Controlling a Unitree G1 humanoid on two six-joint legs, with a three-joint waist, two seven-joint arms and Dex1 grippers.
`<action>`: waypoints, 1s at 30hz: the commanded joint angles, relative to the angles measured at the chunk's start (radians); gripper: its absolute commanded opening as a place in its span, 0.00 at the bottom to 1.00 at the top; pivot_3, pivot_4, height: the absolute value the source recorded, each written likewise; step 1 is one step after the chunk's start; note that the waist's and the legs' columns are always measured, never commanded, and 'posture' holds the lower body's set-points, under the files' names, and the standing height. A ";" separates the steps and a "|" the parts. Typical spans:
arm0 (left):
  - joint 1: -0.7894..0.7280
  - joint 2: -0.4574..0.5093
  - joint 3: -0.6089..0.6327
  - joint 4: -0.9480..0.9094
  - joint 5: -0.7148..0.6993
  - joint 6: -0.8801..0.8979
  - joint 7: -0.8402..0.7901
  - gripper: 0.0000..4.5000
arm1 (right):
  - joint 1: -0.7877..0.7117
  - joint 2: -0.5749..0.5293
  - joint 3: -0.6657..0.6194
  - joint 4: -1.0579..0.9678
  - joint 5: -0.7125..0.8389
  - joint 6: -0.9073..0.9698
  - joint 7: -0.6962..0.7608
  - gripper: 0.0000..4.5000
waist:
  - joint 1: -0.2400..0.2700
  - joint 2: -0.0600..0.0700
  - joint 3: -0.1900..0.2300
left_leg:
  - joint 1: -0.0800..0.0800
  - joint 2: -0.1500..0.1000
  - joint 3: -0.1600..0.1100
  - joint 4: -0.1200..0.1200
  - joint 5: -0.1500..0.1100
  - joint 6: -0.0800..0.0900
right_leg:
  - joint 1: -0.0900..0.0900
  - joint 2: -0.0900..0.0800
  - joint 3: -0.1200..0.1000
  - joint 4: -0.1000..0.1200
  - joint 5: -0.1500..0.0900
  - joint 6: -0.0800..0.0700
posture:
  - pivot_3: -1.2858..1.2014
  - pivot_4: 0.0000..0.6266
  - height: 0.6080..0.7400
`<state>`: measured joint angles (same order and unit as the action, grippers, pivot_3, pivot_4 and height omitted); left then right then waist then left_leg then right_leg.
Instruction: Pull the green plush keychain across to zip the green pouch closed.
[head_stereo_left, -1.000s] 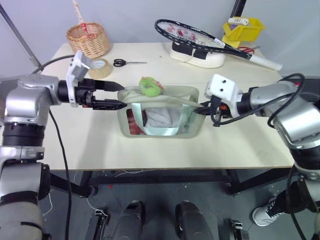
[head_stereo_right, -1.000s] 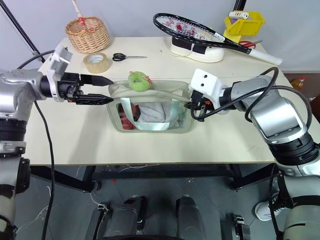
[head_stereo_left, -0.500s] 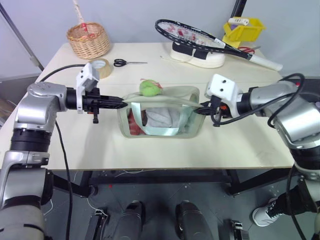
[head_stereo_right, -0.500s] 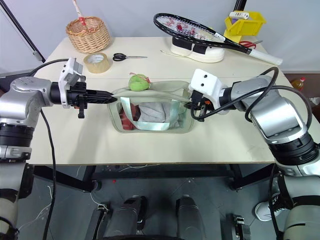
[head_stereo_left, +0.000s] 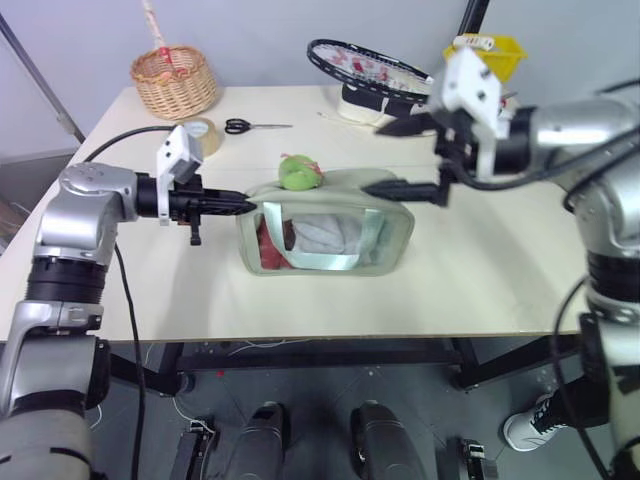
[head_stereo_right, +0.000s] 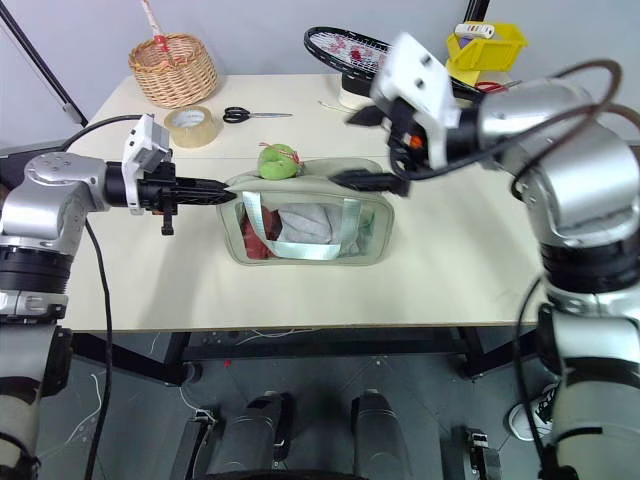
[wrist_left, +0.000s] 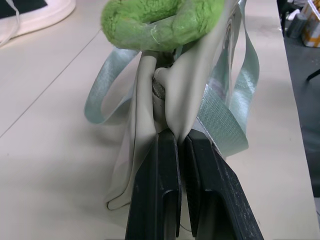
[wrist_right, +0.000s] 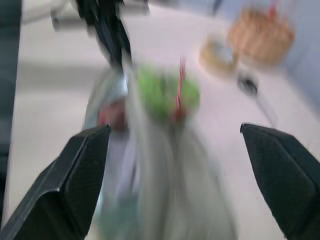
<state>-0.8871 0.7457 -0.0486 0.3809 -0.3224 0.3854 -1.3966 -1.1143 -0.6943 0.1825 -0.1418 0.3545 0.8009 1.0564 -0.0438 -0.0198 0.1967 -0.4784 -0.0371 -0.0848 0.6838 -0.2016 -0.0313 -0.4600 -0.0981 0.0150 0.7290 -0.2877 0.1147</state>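
The left gripper (wrist_left: 181, 150) pinches the green pouch (head_stereo_left: 325, 235) at its nine o'clock end. The right gripper (head_stereo_left: 395, 158), previously clamped at three o'clock, has lifted off, fingers wide, above the pouch's right end.

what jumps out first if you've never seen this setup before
The pale green pouch in the middle of the table, with a bright green plush keychain on top. The left gripper pinches the pouch's end shut, while the right gripper hangs wide open above the other end.
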 joint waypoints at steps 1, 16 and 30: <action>-0.013 0.000 -0.007 -0.021 0.006 -0.007 -0.009 0.00 | -0.076 0.111 0.104 0.127 -0.091 -0.028 -0.066 0.99 | 0.002 0.000 0.000 | 0.000 0.000 0.000 0.000 0.000 0.000 | 0.000 0.000 0.000 0.000 0.000 0.000 | 0.52 0.24 0.39; -0.003 0.000 0.001 -0.035 0.008 0.000 0.004 0.00 | -0.145 0.191 0.116 0.287 -0.166 0.019 -0.078 0.01 | 0.002 0.000 0.000 | -0.001 -0.002 -0.001 0.001 0.000 -0.001 | -0.002 0.000 0.000 0.004 0.000 0.000 | 0.52 0.24 0.39; 0.014 0.020 0.026 -0.020 0.003 0.018 0.029 0.00 | 0.078 -0.253 -0.085 0.210 -0.217 0.079 -0.128 0.01 | 0.003 0.000 0.000 | -0.001 -0.002 0.000 0.000 0.000 0.000 | -0.002 0.000 0.000 0.003 0.000 0.000 | 0.52 0.24 0.39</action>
<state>-0.8795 0.7465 -0.0431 0.3715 -0.3169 0.3918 -1.3724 -1.0569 -0.8864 0.1362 0.0935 0.1890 0.9226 0.9493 -0.0410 -0.0198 0.1968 -0.4797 -0.0391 -0.0845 0.6836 -0.2013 -0.0318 -0.4626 -0.0983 0.0150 0.7320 -0.2879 0.1148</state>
